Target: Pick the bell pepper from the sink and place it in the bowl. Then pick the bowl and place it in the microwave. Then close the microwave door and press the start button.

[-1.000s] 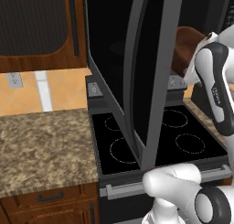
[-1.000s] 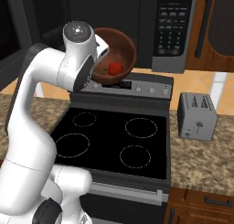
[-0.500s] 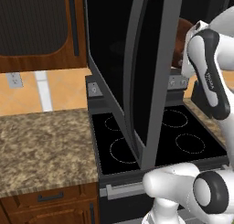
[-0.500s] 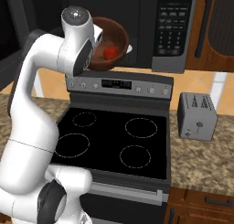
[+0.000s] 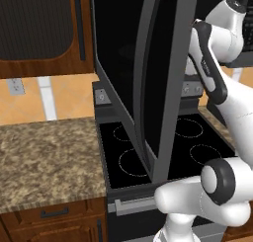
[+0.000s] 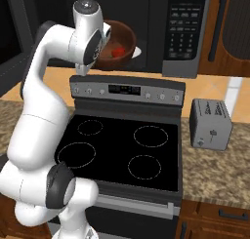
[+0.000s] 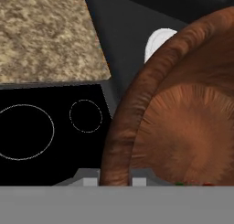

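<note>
The two-finger gripper is pinched on the rim of the dark reddish-brown rounded bowl, raised at the mouth of the dark grey over-range microwave. The small bright red bell pepper sits inside, at the bowl's 6 o'clock. The bowl looks rigid, smooth and light; a rim hold suits it, though it may tip.

- A black cooktop with four ring outlines fills the middle of the right base view; its grey control panel runs along the back.
- Speckled granite counter sits at lower left of the left base view.
- Brown wood cabinets hang at upper left there.
- An orange wall with a wall outlet lies below them.
- A grey toaster stands at right of the right base view.
</note>
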You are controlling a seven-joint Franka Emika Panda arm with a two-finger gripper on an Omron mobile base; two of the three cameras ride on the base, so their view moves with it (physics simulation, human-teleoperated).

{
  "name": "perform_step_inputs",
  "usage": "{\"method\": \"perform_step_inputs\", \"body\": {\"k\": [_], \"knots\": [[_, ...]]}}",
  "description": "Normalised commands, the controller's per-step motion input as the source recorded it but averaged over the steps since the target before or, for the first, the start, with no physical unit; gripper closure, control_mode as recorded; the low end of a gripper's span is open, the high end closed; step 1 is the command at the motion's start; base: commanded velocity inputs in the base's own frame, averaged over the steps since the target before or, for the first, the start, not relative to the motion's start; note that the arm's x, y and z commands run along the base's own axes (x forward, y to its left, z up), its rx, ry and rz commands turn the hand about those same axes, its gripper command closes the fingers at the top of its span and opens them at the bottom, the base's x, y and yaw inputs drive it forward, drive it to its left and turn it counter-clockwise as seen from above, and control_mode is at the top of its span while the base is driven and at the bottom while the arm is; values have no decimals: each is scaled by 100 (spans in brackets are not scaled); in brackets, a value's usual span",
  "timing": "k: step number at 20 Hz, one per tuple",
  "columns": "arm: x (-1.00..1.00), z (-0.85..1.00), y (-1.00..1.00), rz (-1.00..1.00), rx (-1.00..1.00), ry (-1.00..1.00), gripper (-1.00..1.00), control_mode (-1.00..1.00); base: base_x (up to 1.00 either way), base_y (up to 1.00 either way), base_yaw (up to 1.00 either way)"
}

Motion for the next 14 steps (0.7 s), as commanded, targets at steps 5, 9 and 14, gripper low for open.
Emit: {"method": "perform_step_inputs", "body": {"k": [5,9,14], "knots": [[43,0,9,14,-10,0,100,-100,0,0,0],[37,-1,12,3,-11,-4,100,-100,0,0,0],[49,0,7,0,-8,-1,100,-100,0,0,0]]}}
